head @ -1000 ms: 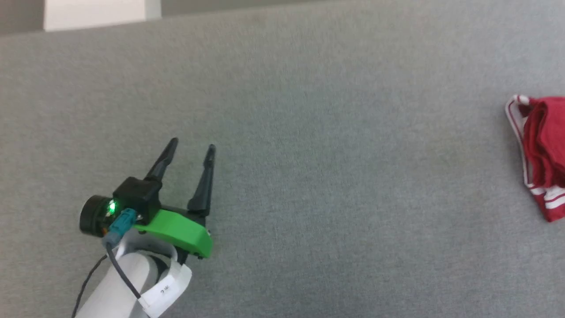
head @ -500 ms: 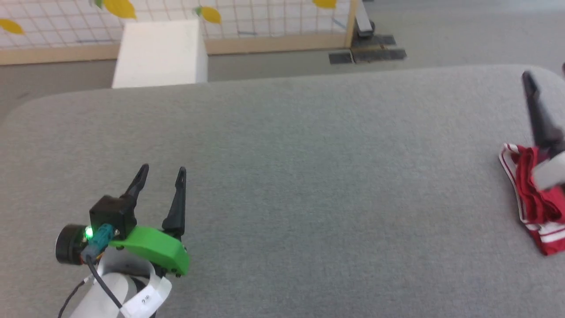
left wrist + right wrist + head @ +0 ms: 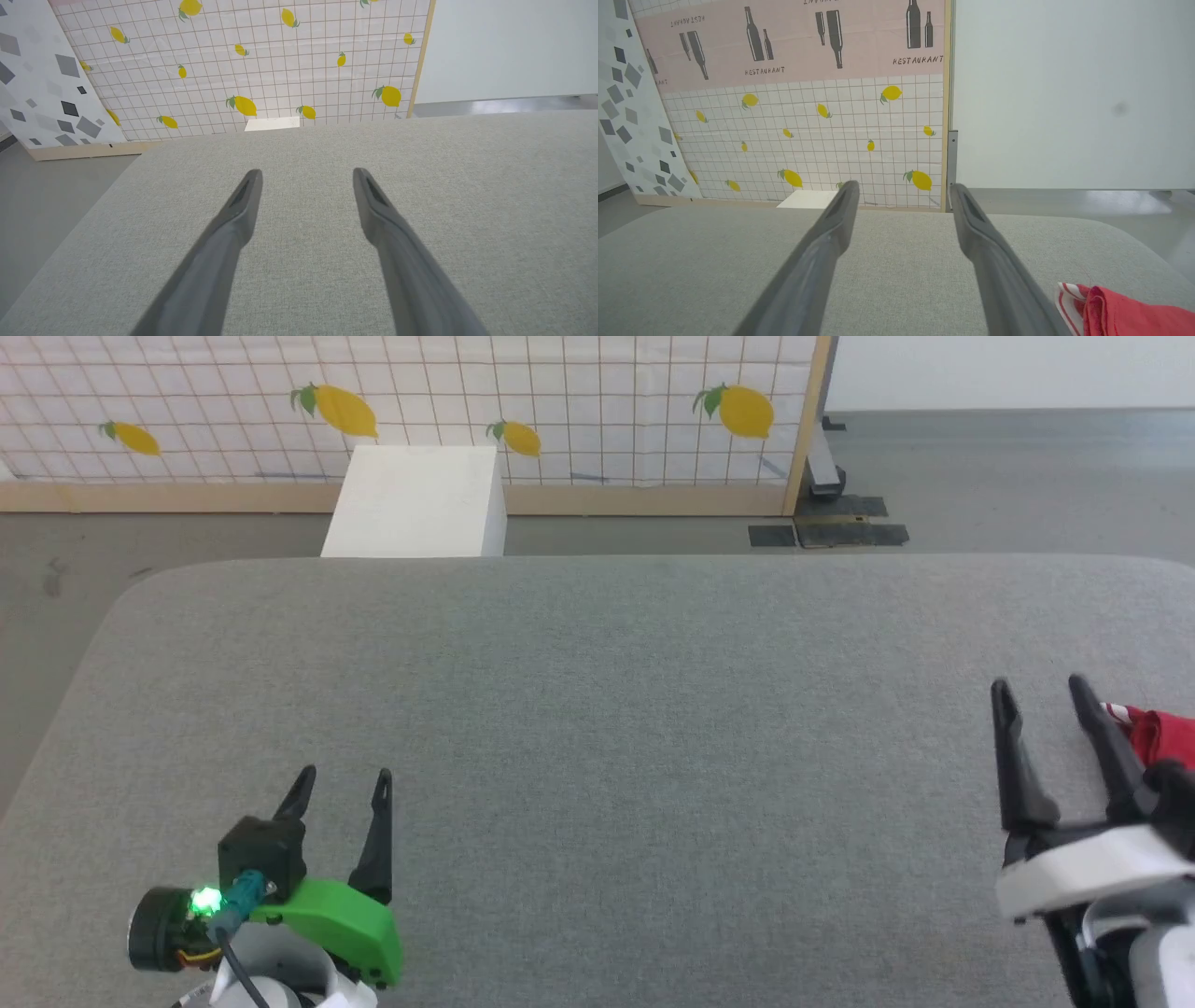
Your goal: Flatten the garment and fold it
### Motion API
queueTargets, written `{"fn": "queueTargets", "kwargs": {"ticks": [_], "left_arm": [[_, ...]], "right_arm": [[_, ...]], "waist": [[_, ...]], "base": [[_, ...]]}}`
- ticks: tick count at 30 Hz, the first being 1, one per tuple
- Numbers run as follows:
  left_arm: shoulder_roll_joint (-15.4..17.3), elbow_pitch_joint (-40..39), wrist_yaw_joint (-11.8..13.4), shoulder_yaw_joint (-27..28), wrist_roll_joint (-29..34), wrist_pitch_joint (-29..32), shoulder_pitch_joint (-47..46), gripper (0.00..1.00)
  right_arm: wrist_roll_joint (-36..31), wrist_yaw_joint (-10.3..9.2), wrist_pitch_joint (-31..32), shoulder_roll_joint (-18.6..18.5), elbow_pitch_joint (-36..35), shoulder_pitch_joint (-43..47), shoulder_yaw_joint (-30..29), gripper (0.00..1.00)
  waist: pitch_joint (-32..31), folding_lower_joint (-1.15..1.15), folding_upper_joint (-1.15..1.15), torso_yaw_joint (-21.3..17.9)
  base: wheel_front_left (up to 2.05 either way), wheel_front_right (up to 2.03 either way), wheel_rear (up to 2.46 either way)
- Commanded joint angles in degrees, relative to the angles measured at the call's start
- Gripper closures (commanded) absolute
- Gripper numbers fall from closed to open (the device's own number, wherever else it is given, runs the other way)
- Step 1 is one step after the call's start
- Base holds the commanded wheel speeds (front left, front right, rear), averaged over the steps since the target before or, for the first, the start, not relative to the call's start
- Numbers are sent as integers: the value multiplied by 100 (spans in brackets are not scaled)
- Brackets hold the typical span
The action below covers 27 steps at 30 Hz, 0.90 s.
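Left claw (image 3: 345, 773) and right claw (image 3: 1039, 684) both spread wide, both empty
Poised over a grey tabletop (image 3: 607, 709), left one near the front left, right one near the front right. Red garment (image 3: 1162, 733) bunched at the tabletop's right side, just beside the right claw's outer finger — white-and-red striped trim on the side facing that finger; touching or apart, cannot tell
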Motion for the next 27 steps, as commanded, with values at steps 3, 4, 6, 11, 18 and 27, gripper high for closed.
{"fn": "queueTargets", "kwargs": {"ticks": [3,4,6,11,18,27], "left_arm": [[8,83,63,-55,104,-63,113,0],[8,96,66,-65,111,-78,119,0],[14,100,37,-96,131,-133,119,0],[40,112,-51,-180,169,-223,111,0],[-1,129,-59,-228,149,-251,79,0],[-11,154,-57,-282,143,-255,47,0]], "right_arm": [[-210,-6,15,175,-166,312,-75,0],[-252,-6,22,214,-201,381,-80,0],[-348,-6,44,253,-250,495,-61,0],[-522,-6,109,344,-252,656,-102,0],[-641,-6,236,428,-197,695,-138,0],[-635,-6,311,452,-202,709,-164,0]], "waist": [[-57,1,0,70],[-63,1,0,78],[-74,1,0,91],[-97,1,0,100],[-101,1,0,81],[-87,1,0,65]], "base": [[0,0,0],[0,0,0],[0,0,0],[0,0,0],[0,0,0],[0,0,0]]}}
